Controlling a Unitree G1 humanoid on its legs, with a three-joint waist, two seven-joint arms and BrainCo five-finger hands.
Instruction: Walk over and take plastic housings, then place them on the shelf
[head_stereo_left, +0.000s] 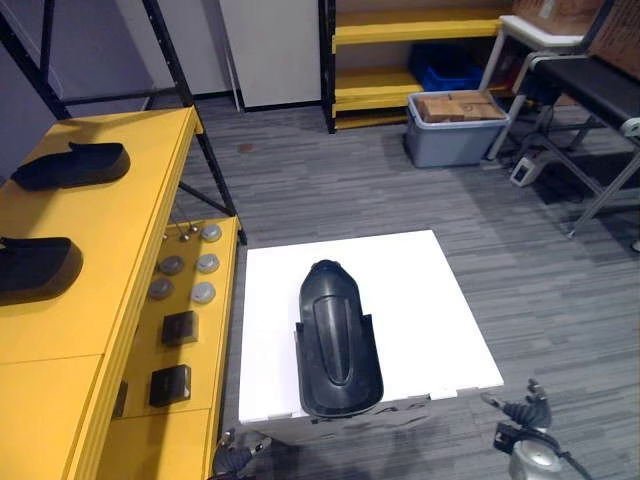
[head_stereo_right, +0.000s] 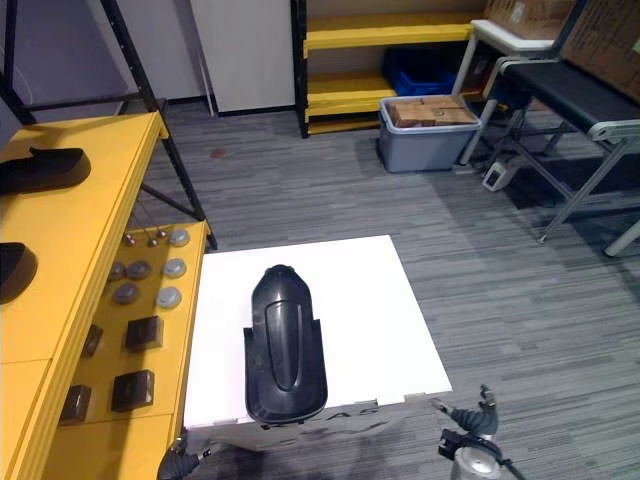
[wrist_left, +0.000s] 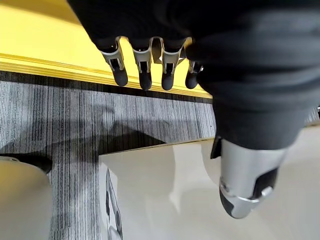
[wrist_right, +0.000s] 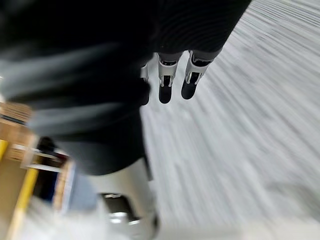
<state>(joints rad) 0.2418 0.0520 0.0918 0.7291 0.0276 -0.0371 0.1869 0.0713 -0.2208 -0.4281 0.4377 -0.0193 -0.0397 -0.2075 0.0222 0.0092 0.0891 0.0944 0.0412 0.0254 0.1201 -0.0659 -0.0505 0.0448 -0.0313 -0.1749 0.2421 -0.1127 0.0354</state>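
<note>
Well, the housing (head_stereo_left: 338, 340) ahead of the open left hand (wrist_left: 144, 70) and open right hand (wrist_right: 165, 82) looks light and slippery, so hold both sides.

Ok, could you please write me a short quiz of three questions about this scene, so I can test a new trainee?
1. True or false: the left hand is curled round the black plastic housing on the white table.
2. How many other housings lie on top of the yellow shelf? A) one B) two C) four
3. Fill in: the grey bin on the floor holds ___ boxes.

Key: 1 false, the hand is open and holds nothing; 2 B; 3 cardboard.
</note>
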